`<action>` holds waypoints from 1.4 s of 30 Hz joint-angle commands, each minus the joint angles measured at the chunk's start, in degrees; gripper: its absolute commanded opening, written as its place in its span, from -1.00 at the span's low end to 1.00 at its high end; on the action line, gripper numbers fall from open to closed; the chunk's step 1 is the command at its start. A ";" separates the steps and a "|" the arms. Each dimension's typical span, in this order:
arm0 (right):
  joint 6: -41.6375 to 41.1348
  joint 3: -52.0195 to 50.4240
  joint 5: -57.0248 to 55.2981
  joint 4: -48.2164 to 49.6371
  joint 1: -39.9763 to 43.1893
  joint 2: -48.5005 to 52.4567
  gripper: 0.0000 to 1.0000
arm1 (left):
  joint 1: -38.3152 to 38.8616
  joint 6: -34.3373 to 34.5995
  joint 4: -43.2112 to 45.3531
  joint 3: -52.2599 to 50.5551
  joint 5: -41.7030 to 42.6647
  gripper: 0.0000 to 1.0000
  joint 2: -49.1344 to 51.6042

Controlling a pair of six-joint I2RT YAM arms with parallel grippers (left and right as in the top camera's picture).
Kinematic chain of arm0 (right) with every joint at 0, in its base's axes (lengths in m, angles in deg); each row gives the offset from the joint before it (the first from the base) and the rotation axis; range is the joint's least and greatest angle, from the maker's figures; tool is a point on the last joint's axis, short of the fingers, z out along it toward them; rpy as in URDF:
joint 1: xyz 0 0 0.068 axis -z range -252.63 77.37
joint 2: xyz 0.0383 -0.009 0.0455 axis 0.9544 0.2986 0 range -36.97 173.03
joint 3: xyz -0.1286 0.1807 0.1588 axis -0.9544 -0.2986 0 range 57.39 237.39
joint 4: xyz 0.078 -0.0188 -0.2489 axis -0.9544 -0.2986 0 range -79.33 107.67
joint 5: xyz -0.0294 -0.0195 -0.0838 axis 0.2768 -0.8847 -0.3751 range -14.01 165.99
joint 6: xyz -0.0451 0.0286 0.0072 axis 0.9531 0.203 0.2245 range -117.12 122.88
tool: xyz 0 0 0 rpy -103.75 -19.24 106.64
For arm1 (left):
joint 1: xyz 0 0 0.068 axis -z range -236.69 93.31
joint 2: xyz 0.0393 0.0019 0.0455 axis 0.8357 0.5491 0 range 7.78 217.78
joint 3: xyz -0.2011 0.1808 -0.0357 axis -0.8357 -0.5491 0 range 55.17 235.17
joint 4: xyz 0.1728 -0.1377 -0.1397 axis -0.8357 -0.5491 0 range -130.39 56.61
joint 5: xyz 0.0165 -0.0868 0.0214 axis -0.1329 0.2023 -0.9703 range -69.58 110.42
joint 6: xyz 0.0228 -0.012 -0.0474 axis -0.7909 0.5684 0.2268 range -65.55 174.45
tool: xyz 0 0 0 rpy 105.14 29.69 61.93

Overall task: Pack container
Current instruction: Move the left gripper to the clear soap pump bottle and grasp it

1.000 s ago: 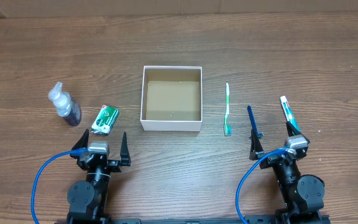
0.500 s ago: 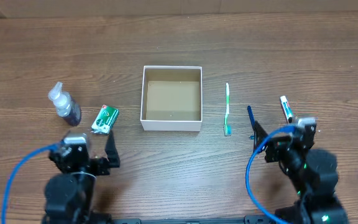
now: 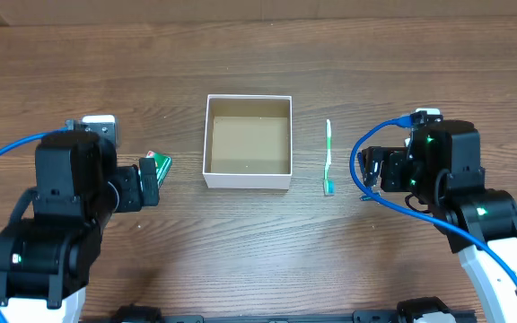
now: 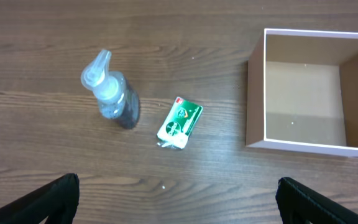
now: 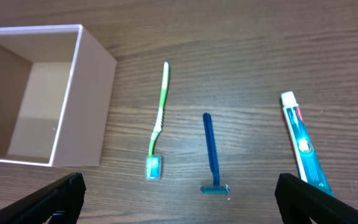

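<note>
The container [image 3: 248, 142] is a white-walled square box with a bare brown floor, in the middle of the table. It also shows in the left wrist view [image 4: 303, 93] and the right wrist view [image 5: 36, 106]. A green toothbrush [image 3: 328, 158] lies right of it. The right wrist view shows the toothbrush [image 5: 159, 121], a blue razor [image 5: 211, 155] and a toothpaste tube [image 5: 304, 146]. The left wrist view shows a spray bottle [image 4: 114, 96] and a green packet [image 4: 179, 122]. My left gripper [image 4: 179, 208] and my right gripper [image 5: 179, 205] are open, empty and above the table.
In the overhead view my left arm [image 3: 65, 206] hides the spray bottle and most of the green packet [image 3: 161, 164]. My right arm [image 3: 438, 179] hides the toothpaste and most of the razor. The far strip of the table, beyond the container, is bare wood.
Both arms have lifted from the near edge and swung forward. The left now hangs over the bottle and packet, the right over the razor and toothpaste. The objects have not moved.
</note>
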 commanded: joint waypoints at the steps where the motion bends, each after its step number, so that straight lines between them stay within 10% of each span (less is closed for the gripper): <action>1: -0.37 1.99 0.26 0.74 -0.26 0.13 1.00 | -2.73 1.46 0.39 4.02 -2.58 1.00 0.90; 12: -0.37 1.99 0.31 0.72 -0.26 0.13 1.00 | -26.97 -5.92 4.72 8.37 8.44 1.00 17.16; 37: -0.37 1.99 0.31 0.52 -0.26 2.29 1.00 | -26.12 -16.79 12.44 8.33 17.00 1.00 49.46; 42: -0.37 1.99 0.28 0.50 -0.26 4.87 1.00 | -24.90 -16.81 12.85 8.33 16.74 0.75 49.72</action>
